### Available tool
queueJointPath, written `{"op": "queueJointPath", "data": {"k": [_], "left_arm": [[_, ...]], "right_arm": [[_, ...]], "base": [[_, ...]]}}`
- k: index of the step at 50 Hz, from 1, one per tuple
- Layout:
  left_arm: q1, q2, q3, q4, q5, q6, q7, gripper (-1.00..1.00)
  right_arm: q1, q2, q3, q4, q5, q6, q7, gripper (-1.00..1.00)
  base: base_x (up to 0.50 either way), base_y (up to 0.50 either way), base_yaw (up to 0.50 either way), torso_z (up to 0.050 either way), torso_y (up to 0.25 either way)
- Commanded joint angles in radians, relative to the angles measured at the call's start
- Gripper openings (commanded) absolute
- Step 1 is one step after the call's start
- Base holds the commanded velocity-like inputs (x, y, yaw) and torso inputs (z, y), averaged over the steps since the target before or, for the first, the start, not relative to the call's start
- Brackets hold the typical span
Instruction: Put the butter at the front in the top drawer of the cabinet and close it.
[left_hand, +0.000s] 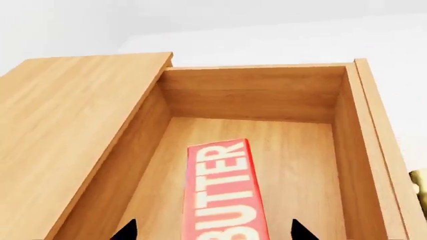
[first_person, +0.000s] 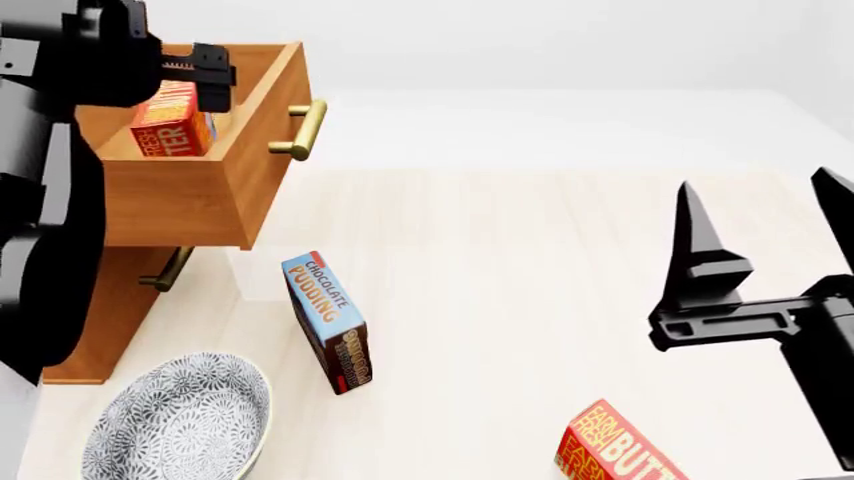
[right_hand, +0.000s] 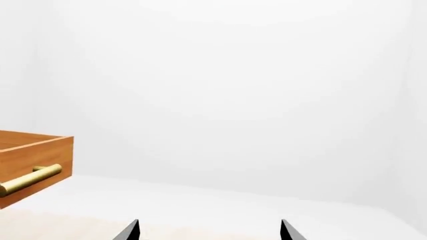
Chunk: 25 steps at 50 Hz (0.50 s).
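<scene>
So the top drawer (first_person: 200, 195) of the cabinet (first_person: 107, 310) is pulled right out, brass handle (first_person: 302, 130) and all. The butter (left_hand: 225, 192) is inside that drawer, and in the left wrist view it sits between the two black fingertips of the left end effector (left_hand: 212, 231), which is spread wide. Both tips stand off to either side of the carton with clear gaps, so it's not pinching it. In the head view the carton shows propped up inside the drawer, right under the left end effector.

The right end effector (first_person: 761, 235) hangs well away from the cabinet over the pale bench (first_person: 534, 300), fingers spread apart with nothing between them.

Near the cabinet's foot there's a patterned bowl (first_person: 180, 420), and just beside that a blue chocolate pudding box (first_person: 327, 320) standing on its end. The second butter carton (first_person: 621, 450) lies on the bench far from the cabinet, below the right end effector.
</scene>
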<state>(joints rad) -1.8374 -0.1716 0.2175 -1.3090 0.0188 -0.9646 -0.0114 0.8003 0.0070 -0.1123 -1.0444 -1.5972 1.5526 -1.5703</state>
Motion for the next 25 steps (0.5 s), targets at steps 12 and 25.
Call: {"op": "queueJointPath", "data": {"k": [12, 25], "left_arm": [[-0.2, 0.049, 0.108, 0.001, -0.009, 0.138, 0.121, 1.0], [0.097, 0.025, 0.105, 0.745, -0.093, -0.15, 0.257, 1.0]], "right_arm": [[0.012, -0.003, -0.018, -0.002, 0.011, 0.01, 0.0, 1.0], [0.012, -0.003, -0.012, -0.003, 0.015, 0.012, 0.0, 1.0]], "base": [[0.0, 0.0, 0.0, 0.0, 0.0], [0.0, 0.0, 0.0, 0.0, 0.0]]}}
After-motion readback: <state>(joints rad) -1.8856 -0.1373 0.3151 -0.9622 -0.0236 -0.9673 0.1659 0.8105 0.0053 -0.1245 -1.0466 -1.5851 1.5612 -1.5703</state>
